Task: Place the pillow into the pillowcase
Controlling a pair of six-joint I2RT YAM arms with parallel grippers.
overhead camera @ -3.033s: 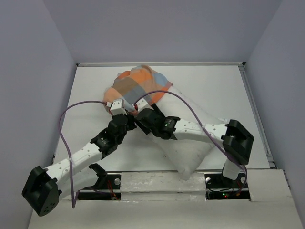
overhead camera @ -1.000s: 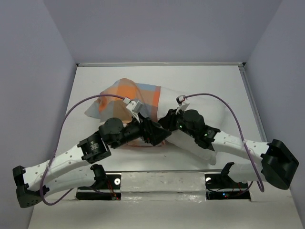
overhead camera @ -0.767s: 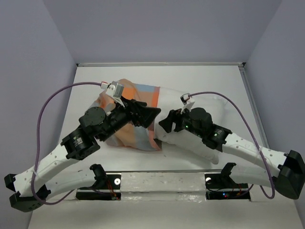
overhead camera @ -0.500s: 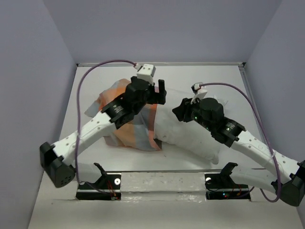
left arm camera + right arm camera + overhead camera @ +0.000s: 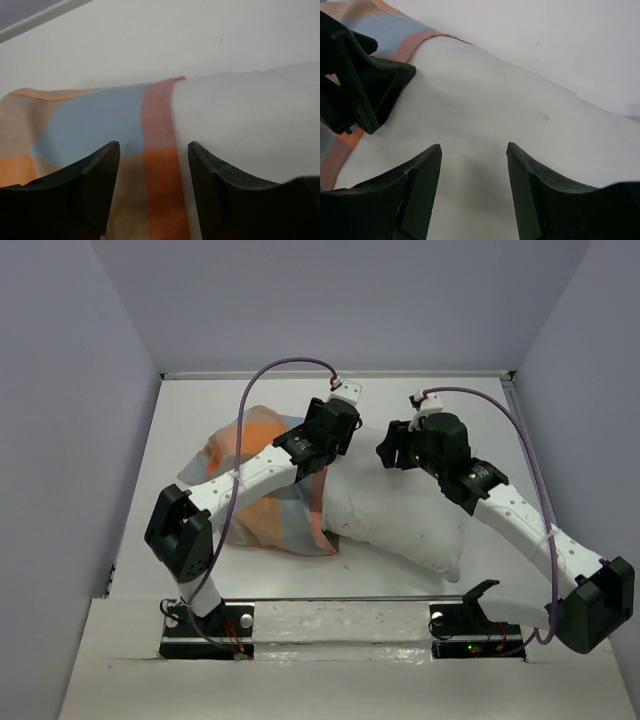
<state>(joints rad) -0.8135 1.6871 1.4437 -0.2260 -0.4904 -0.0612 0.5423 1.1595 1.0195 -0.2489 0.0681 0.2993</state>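
Between the spread fingers of the left gripper (image 5: 152, 149): the pillowcase (image 5: 85, 110) at its orange hem, meeting the white pillow (image 5: 520, 105); nothing pinched. Between the spread fingers of the right gripper (image 5: 474, 150): bare pillow, nothing gripped. Pillow end nearest the left fingers sits inside the pillowcase mouth; remainder uncovered on the table (image 5: 480, 410).

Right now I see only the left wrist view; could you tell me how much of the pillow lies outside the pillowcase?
Observer: Most of it; from above, the pillow sticks out rightward, only its left end inside the pillowcase.
Operator: And the other arm, please?
Observer: The right gripper is near the pillow's far edge, right of the left gripper.
Operator: Is it holding anything?
Observer: No; its wrist view shows open jaws above bare pillow.
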